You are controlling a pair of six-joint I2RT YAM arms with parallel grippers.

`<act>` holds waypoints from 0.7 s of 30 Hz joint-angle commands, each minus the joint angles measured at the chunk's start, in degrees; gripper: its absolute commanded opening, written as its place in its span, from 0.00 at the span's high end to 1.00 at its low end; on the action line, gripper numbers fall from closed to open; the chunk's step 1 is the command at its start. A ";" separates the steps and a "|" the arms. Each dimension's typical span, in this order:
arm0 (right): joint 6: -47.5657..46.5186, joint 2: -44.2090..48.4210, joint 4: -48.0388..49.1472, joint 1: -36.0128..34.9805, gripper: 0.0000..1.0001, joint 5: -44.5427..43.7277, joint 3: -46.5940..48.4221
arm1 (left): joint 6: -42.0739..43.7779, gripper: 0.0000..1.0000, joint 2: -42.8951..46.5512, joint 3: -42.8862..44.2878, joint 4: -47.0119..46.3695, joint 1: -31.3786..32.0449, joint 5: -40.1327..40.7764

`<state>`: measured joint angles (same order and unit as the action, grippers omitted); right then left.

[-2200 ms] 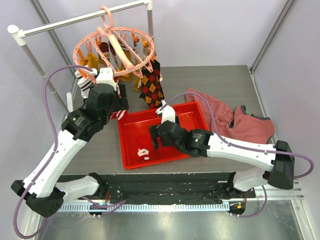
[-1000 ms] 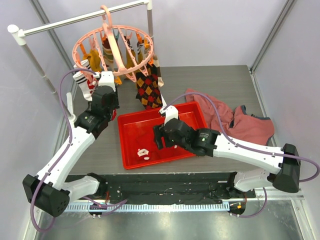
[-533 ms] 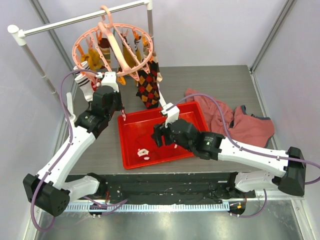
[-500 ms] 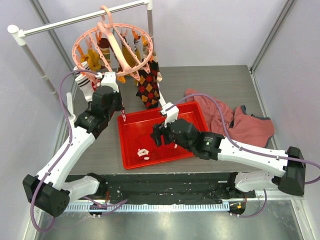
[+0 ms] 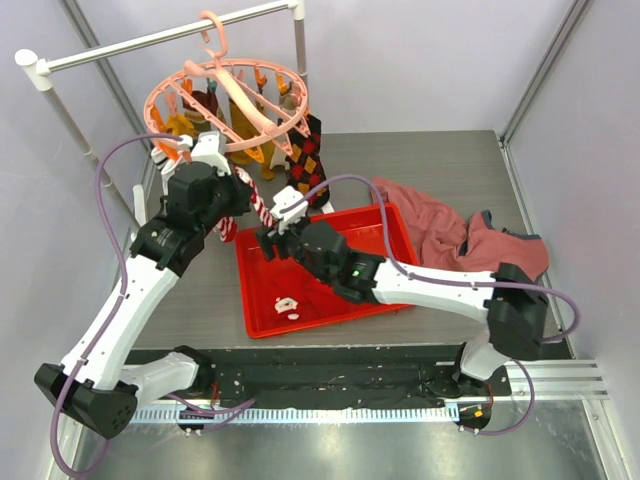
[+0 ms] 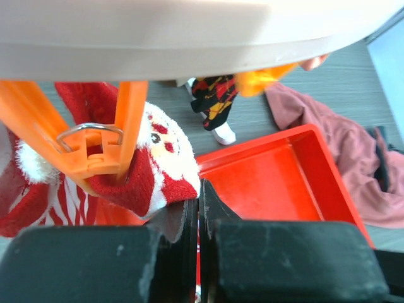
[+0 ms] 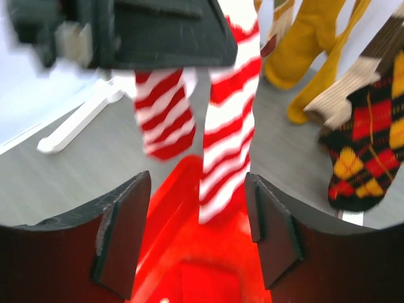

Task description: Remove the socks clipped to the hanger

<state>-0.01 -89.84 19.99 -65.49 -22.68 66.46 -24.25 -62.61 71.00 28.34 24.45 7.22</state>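
The round salmon-pink hanger (image 5: 228, 95) hangs from the white rail with socks clipped to its pegs. A red-and-white striped sock (image 5: 262, 205) dangles over the tray's back left corner, and an orange peg (image 6: 104, 151) holds its cuff (image 6: 158, 170). My left gripper (image 5: 236, 192) is shut. Its tips (image 6: 199, 205) touch that cuff, with no fabric seen between the jaws. My right gripper (image 5: 268, 240) is open, and the sock's toe (image 7: 227, 158) hangs between its fingers (image 7: 123, 233) without touching them. A second striped sock (image 7: 164, 113), mustard socks (image 7: 309, 38) and an argyle sock (image 7: 372, 145) hang behind.
The red tray (image 5: 243, 290) lies below with a small white item (image 5: 288, 305) in it. A reddish-pink cloth (image 5: 450, 235) is heaped to its right. The white rail (image 5: 160, 38) and its post stand at the back left, close to the left arm.
My left gripper has closed beside the striped sock's peg. My right arm has swung back-left across the tray to the sock's toe, its jaws narrowing slightly. The hanger has swayed.
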 commanded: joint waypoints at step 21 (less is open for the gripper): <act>-0.61 -6.05 6.38 0.37 0.99 -6.07 9.22 | -3.35 0.32 2.40 10.20 8.84 -0.10 5.34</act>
<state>-1.98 -99.37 23.38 -65.39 -29.82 75.07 -28.34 -62.52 78.19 35.62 24.45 7.70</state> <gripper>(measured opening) 0.031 0.656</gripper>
